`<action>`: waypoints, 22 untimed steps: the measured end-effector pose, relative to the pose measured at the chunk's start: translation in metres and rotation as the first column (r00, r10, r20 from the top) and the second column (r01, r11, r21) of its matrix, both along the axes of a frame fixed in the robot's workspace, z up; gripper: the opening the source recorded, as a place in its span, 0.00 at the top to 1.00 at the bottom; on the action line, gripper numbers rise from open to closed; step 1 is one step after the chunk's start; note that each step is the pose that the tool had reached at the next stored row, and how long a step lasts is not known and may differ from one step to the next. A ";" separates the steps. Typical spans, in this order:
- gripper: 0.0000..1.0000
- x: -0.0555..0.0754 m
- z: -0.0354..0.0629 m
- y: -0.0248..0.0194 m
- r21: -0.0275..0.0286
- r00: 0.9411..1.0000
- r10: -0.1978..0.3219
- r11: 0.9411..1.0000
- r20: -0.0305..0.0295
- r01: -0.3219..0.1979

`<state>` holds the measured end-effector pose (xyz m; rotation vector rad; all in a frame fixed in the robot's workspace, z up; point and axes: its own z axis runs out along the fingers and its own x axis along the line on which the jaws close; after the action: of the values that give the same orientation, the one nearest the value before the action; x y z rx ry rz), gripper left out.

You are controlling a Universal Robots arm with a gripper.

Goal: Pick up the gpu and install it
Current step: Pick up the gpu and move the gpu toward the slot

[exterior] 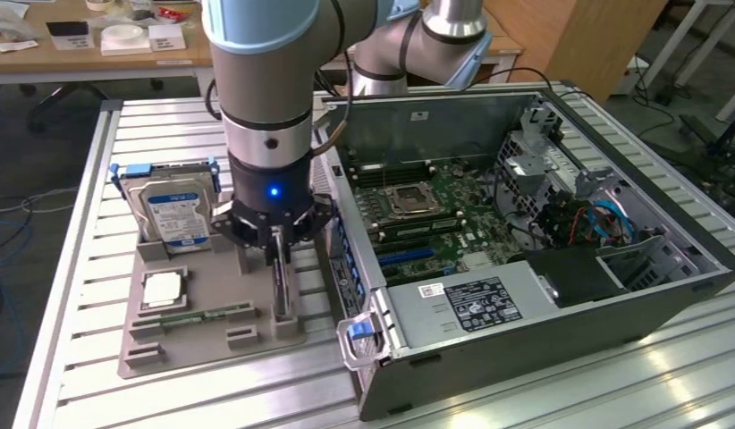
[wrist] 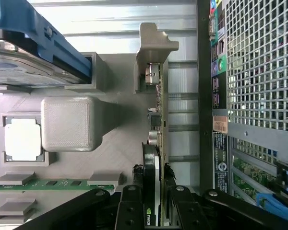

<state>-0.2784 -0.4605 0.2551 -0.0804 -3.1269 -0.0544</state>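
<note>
Grey tray (exterior: 200,338): the gpu (exterior: 283,297) is held in it, clamped by the pincer (exterior: 278,255); lifted askew, it could be knocked against the case (exterior: 582,323) beside the tray.

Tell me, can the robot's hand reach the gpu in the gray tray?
Probably yes. The hand is right over the gpu, which stands on edge in the tray, with nothing between them.
</note>
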 end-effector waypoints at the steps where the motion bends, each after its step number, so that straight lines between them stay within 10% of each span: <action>1: 0.73 0.000 0.0025 0.0000 0.000 1.000 0.000 1.000 0.000 0.000; 22: 0.73 0.000 0.0570 0.0000 0.000 1.000 0.000 1.000 0.000 0.000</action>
<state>-0.2784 -0.4605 0.3121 -0.0804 -3.1270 -0.0545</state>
